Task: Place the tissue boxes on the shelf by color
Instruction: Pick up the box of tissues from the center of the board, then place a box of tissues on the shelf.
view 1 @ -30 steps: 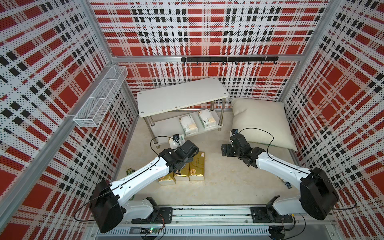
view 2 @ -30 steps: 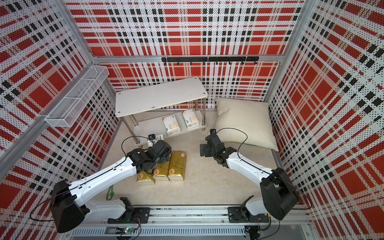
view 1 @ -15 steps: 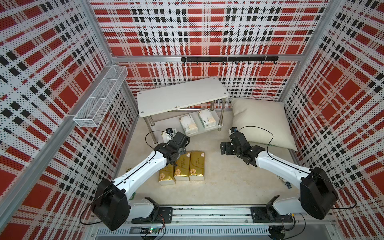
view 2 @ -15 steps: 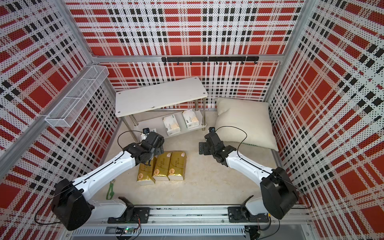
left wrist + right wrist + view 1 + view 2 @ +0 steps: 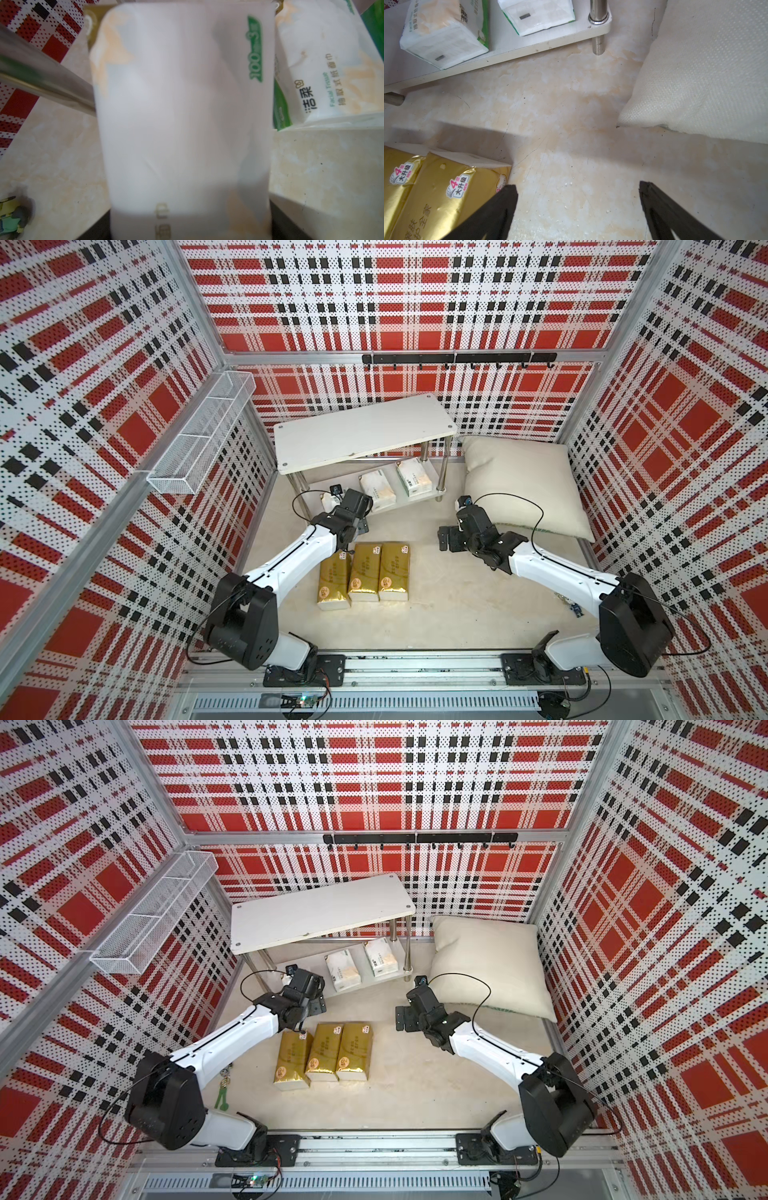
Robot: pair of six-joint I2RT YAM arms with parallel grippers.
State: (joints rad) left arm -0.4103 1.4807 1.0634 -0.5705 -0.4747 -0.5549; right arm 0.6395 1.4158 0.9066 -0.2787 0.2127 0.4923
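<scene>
Shelf (image 5: 365, 433) stands at the back of the floor, top board bare, by the plaid rear wall. Two white packs lie on its lower board: one (image 5: 377, 492) toward the middle, one (image 5: 414, 478) nearer the right leg. Both show in the right wrist view too, label ends facing the camera, apart from each other.

Left gripper (image 5: 332, 501) sits at the front left of the lower board, just beside the middle white pack. Left wrist view is filled by a third white pack (image 5: 182, 116), blurred, peach print and green label visible, dark jaw edges at either side of its near end: jaws closed partway, gripping it. A chrome leg (image 5: 43, 83) runs close beside it. Whether this pack rests on the board or hangs above it, cannot tell.

Three gold packs (image 5: 365, 570) lie side by side on the floor in front of the shelf, long sides touching, logos toward the robot. Left forearm passes over the leftmost one's far corner.

Right gripper (image 5: 578, 199) hovers over bare floor between the gold packs and the pillow (image 5: 523, 485), jaws spread wide, nothing between them. Pillow leans in the right rear corner, near the shelf's right leg.
</scene>
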